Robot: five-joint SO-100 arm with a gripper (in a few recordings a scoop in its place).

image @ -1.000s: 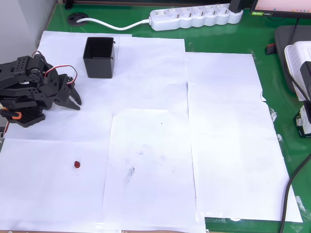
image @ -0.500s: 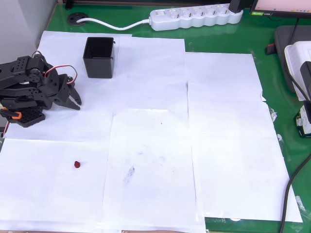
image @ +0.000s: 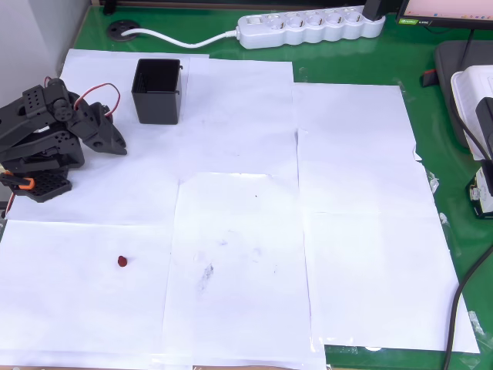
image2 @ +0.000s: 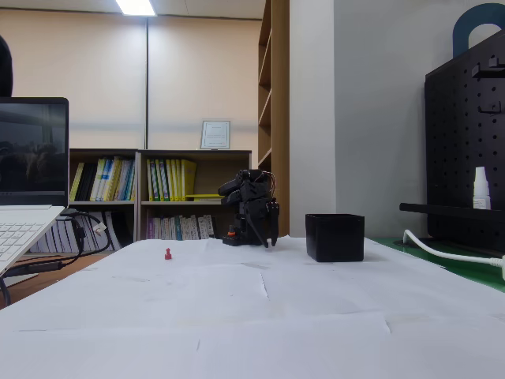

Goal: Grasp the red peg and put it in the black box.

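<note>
on the left side of the overhead view i see my black arm folded near its base, its jaws (image: pixel 115 145) pointing right and down over the white paper, slightly apart and holding nothing. just up and right of them stands the black box (image: pixel 158 91), open side up, near but apart from the jaws. the red peg (image: pixel 122 261) lies alone on the paper sheets (image: pixel 239 231) well below the arm, far from both jaws and box. from the low fixed view i see the peg (image2: pixel 168 254) left of the arm and the box (image2: pixel 335 237) right of it. a white power strip (image: pixel 308 27) lies along the green tabletop (image: pixel 431 139) beyond the paper.
</note>
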